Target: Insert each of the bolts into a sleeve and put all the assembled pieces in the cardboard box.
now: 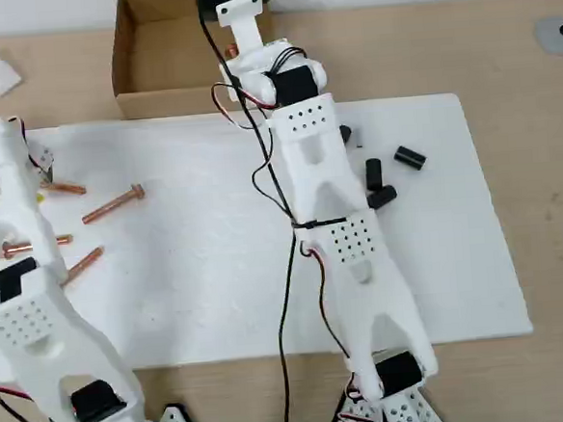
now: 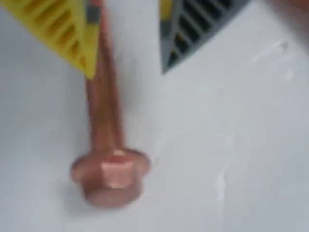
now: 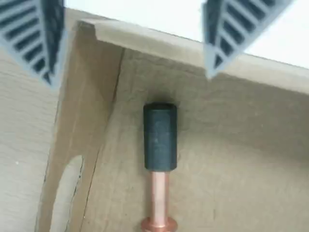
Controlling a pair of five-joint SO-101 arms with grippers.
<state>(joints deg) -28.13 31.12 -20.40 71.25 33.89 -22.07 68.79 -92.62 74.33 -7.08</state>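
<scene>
Cardboard box [image 1: 172, 103], 11 o'clock: far side cropped by frame edge; bolt [image 1: 87, 261], 9 o'clock: lower end under left arm [image 1: 28, 316]; sleeve [image 1: 346, 132], 1 o'clock: half behind right arm [image 1: 346, 235].

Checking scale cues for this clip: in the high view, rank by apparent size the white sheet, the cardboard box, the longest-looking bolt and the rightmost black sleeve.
1. white sheet
2. cardboard box, partly cut off by the frame edge
3. bolt
4. sleeve, clearly shorter than the bolt
</scene>
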